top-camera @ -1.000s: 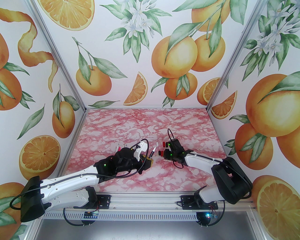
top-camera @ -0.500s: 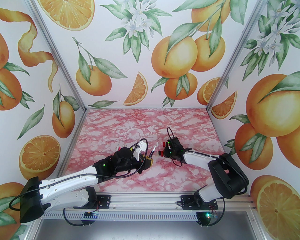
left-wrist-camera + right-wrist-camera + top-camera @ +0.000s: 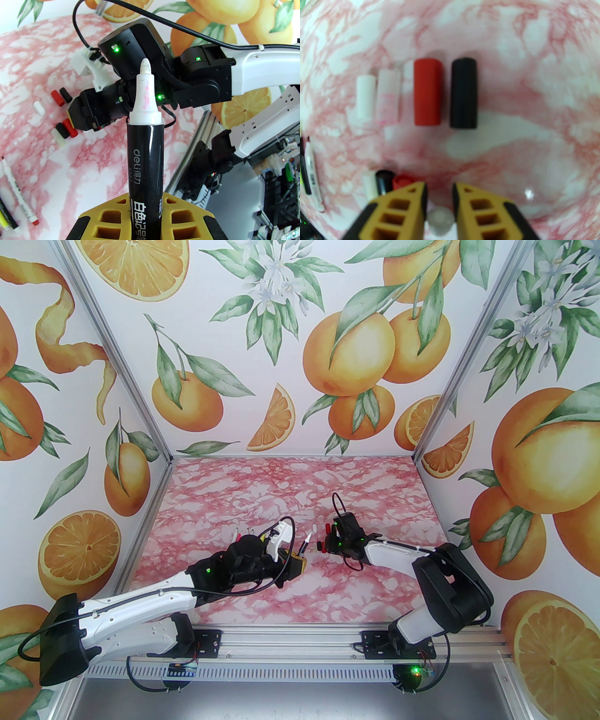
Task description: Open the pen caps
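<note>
My left gripper [image 3: 300, 561] [image 3: 145, 211] is shut on a black-barrelled pen [image 3: 144, 164] [image 3: 306, 543]. The pen stands upright and uncapped, its white tip bare. My right gripper [image 3: 325, 544] [image 3: 440, 187] hangs low over the table, jaws a little apart. A pale cap [image 3: 440, 220] sits between its fingers. Ahead of it lie loose pen caps in a row: white [image 3: 366, 96], pale pink [image 3: 388, 97], red [image 3: 427, 92] and black [image 3: 464, 93]. Nearer ones lie by its left finger: white [image 3: 369, 185], black [image 3: 384, 181], red [image 3: 401, 181].
More pens [image 3: 243, 535] [image 3: 20, 196] lie on the pink marbled table [image 3: 290, 483], left of the caps and behind my left wrist. Orange-print walls close in the left, back and right sides. An aluminium rail [image 3: 290, 648] runs along the near edge.
My right gripper has drifted slightly left and away, and its jaws have parted a little around the pale cap. The left arm and its pen have stayed still.
</note>
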Robot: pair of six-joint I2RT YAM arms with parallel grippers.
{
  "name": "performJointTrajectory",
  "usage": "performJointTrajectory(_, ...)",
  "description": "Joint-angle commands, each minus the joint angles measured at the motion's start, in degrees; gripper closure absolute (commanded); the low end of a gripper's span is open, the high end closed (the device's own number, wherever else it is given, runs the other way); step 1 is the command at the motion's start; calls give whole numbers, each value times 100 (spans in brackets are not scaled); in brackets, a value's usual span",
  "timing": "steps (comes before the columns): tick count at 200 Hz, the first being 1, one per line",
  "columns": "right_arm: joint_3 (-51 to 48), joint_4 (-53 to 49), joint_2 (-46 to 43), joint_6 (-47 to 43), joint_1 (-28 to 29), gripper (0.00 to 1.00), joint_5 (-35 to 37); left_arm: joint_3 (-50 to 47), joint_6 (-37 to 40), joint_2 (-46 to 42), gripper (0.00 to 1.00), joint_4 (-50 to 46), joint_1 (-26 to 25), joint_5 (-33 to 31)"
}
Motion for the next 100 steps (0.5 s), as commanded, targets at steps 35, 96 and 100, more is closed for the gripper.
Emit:
performJointTrajectory(35, 178, -115, -87, -190, -44, 68, 209, -98, -24, -45, 100, 183, 22, 74)
performJointTrajectory(96, -115, -625, -1335, -367, 46, 56, -98, -221, -45, 108, 100, -54, -45, -471)
performJointTrajectory(100, -141, -678, -1465, -378, 60, 54, -113, -231, -64, 109, 100, -78, -47, -529)
